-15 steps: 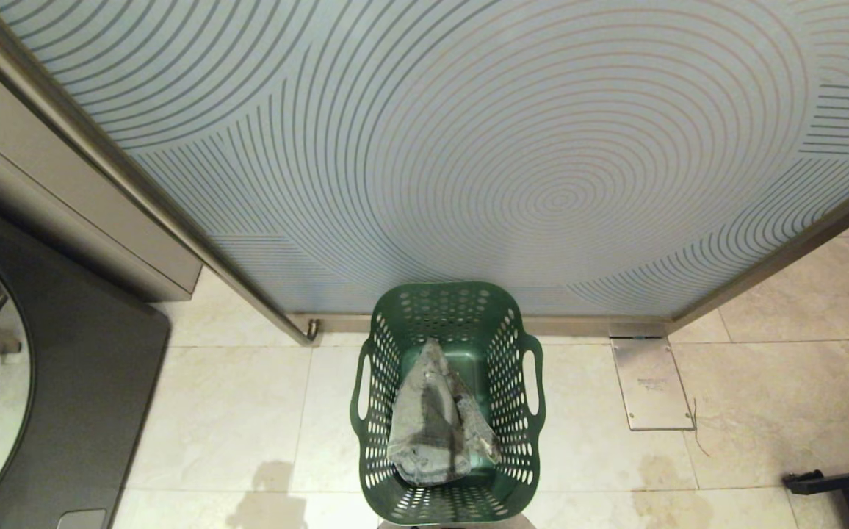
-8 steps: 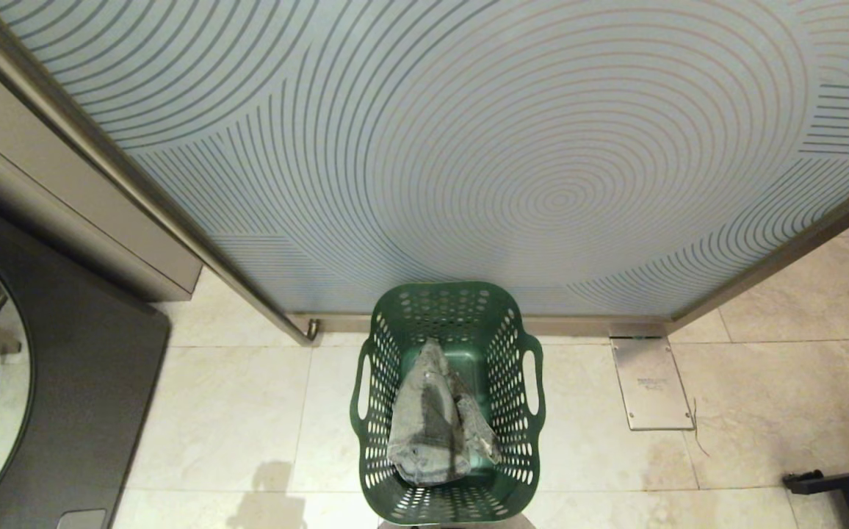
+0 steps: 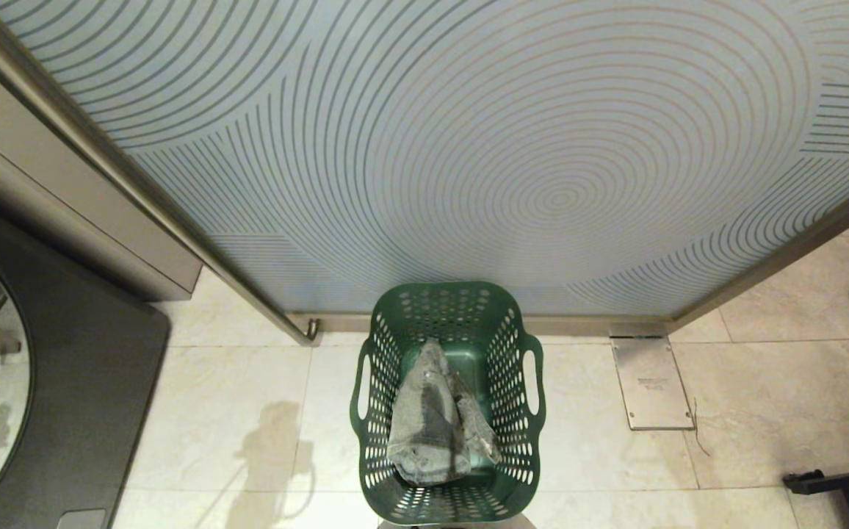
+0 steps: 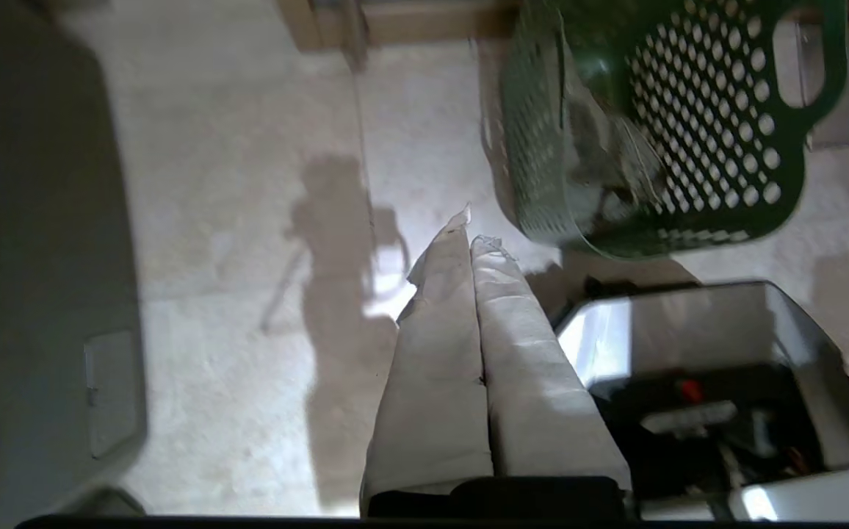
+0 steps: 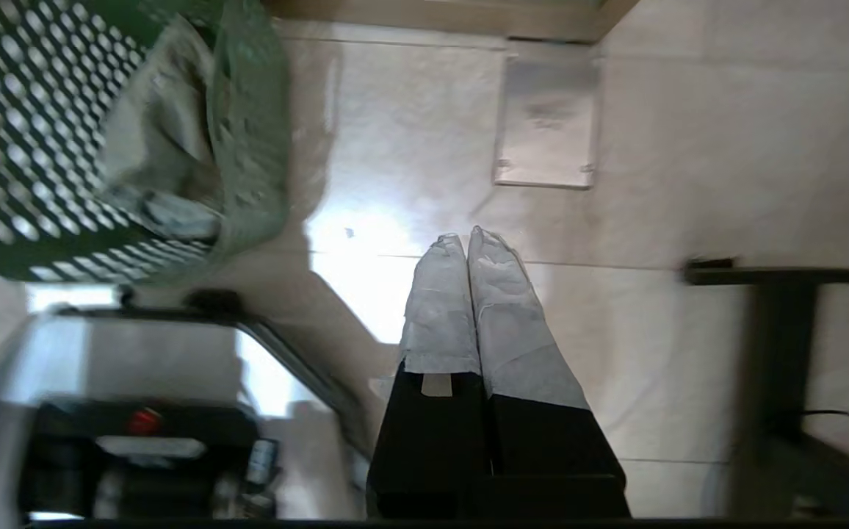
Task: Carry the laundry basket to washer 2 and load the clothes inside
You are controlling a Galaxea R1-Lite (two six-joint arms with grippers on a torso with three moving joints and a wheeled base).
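Across the upper part of your head view stands a large pale blue panel [image 3: 468, 147] printed with fine concentric rings and bands of straight lines, smooth and flat, framed along its lower edge by a brownish metal rail. At the left edge you have a dark grey washer [image 3: 79, 397] with a matte front and a curved chrome door rim; its number label cannot be read from here, so you cannot tell which washer it is. Below lies the floor [image 3: 233, 411] of glossy cream stone tiles with thin grout lines and faint shadows. In the lower centre the laundry basket [image 3: 448, 507] sits on those tiles right against the foot of the panel: dark green plastic, tapered and rectangular, pierced all over with round holes, a slot handle on each long side. Inside it lie the clothes [image 3: 435, 419], a soft, wrinkled grey-green bundle with darker patches, heaped toward the near end. To the right of the basket a small brushed-metal plate [image 3: 651, 382] is set flat in the floor; its tiny printed mark is too small to read. Your left gripper [image 4: 471, 242] hangs over bare tile beside the basket, its pale cloth-wrapped fingers [image 4: 439, 345] pressed together and empty. Your right gripper [image 5: 466, 242] hangs on the basket's other side, its wrapped fingers likewise closed on nothing.
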